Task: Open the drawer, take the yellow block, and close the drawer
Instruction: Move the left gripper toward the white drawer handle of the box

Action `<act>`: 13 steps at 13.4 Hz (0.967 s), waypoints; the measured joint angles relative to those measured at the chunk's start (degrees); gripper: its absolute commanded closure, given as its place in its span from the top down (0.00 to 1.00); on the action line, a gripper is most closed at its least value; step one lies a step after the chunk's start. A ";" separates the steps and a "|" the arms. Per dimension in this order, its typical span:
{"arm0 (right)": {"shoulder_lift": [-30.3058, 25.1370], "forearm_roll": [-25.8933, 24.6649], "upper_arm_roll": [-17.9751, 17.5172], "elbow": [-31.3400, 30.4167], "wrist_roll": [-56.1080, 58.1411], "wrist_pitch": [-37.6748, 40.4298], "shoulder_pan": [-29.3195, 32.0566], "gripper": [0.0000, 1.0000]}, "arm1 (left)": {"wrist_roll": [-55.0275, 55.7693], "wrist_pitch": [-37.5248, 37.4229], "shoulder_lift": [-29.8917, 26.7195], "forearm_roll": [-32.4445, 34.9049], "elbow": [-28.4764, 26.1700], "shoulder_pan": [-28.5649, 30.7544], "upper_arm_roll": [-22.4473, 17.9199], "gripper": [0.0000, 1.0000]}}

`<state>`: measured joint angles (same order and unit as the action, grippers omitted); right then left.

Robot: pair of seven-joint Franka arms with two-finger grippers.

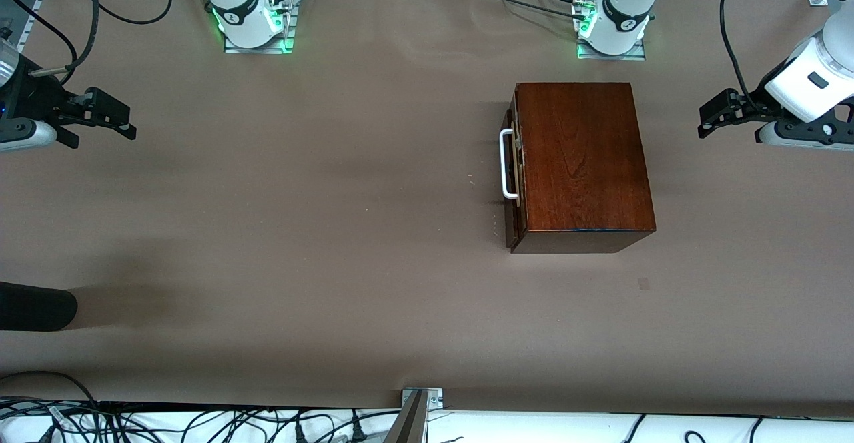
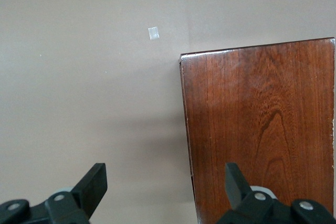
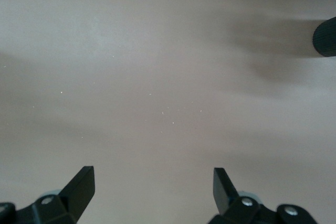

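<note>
While nothing is gripped yet, going across the front view:
right gripper [image 1: 107, 123]: up over bare table [image 1: 300, 229] at the right arm's end, fingers apart, empty; arm waits.
drawer [image 1: 512, 163]: shut, flush in the wooden box [image 1: 580, 163]; its dark front and white loop handle [image 1: 507, 165] face the right arm's end of the table.
yellow block: not visible in any view; judged to be inside the shut drawer.
left gripper [image 1: 717, 117]: over the table at the left arm's end, just beside the box's closed back, fingers apart, empty.
key relation: the handle's long axis runs nearer-to-farther from the front camera, on the box face turned away from the left gripper. Left arm is closer to the box, but the handle points toward the right arm, well apart.
view differences: the left wrist view shows box top grain and a small pale patch [image 2: 153, 33] on the table, no handle; the right wrist view shows only bare table and a dark object [image 3: 325, 36] at the edge; handle seen only from the front.
</note>
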<state>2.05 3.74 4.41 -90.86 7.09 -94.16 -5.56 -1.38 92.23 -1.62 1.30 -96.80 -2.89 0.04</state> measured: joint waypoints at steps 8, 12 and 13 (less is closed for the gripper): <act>0.00 -0.02 -0.02 0.00 0.00 0.04 -0.01 1.00 | 0.50 -1.64 0.01 0.00 0.00 0.00 0.00 1.00; 0.00 -0.04 -0.02 0.00 0.00 0.04 -0.01 1.00 | 1.42 -5.50 0.46 0.00 0.01 -0.24 0.19 1.00; 0.00 -0.04 -0.02 0.00 0.00 0.04 -0.01 1.00 | 1.49 -6.09 0.71 0.00 0.01 -0.29 0.30 1.00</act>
<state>2.05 3.70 4.40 -90.85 7.09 -94.12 -5.57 0.11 86.14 -0.91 1.30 -96.79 -3.17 0.33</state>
